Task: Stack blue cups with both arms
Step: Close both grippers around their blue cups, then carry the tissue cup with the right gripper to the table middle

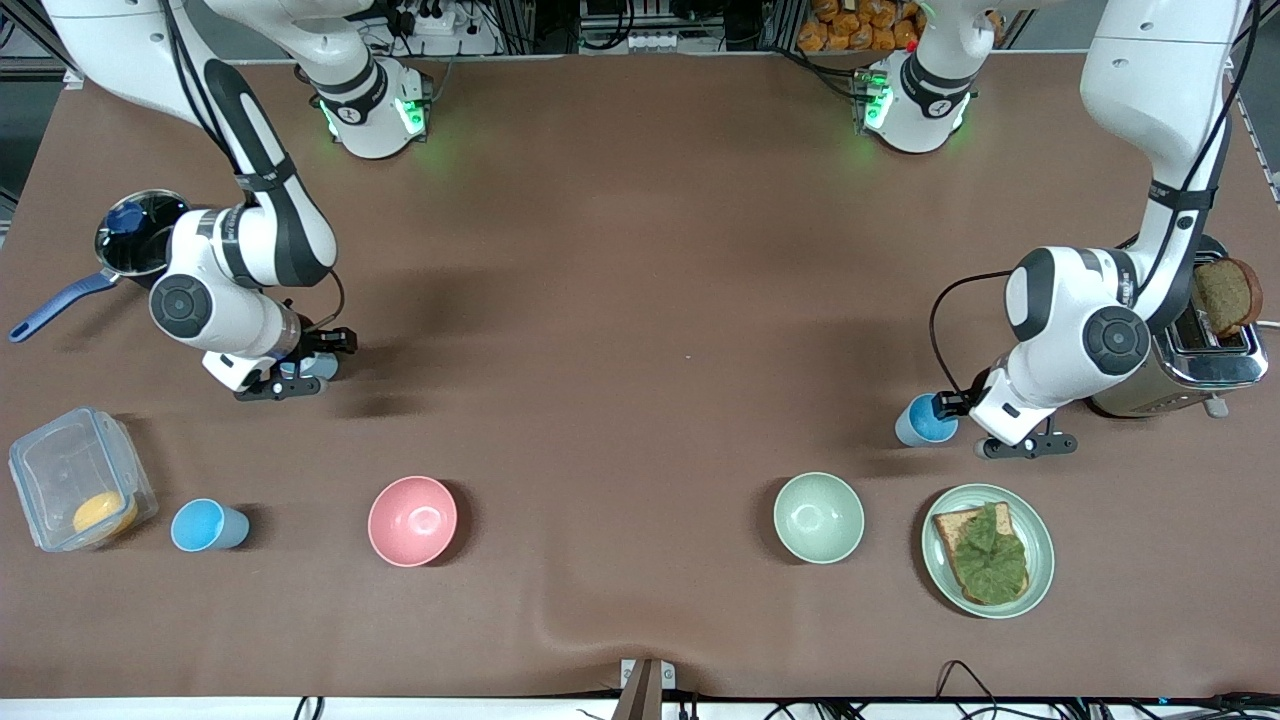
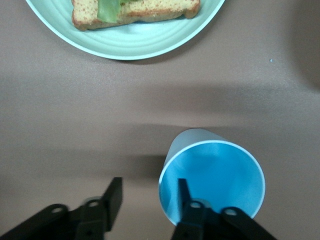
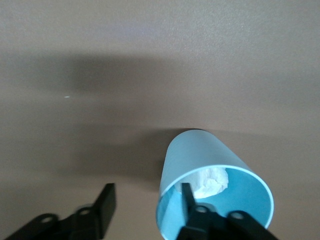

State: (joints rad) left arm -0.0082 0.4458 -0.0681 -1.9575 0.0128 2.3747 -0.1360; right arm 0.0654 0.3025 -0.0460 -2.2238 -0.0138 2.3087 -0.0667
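Now | left jaws point(image 2: 150, 197) part-open astride blue cup point(image 2: 212, 182) rim | right jaws point(image 3: 147, 200) likewise, whitish-patch cup point(image 3: 215, 185)

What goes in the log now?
left gripper: open, one finger inside plain blue cup | right gripper: open, one finger inside patched blue cup | stacked: no

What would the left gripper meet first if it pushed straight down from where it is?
Likely the table: the left gripper already straddles the wall of a blue cup, one finger inside, one outside.
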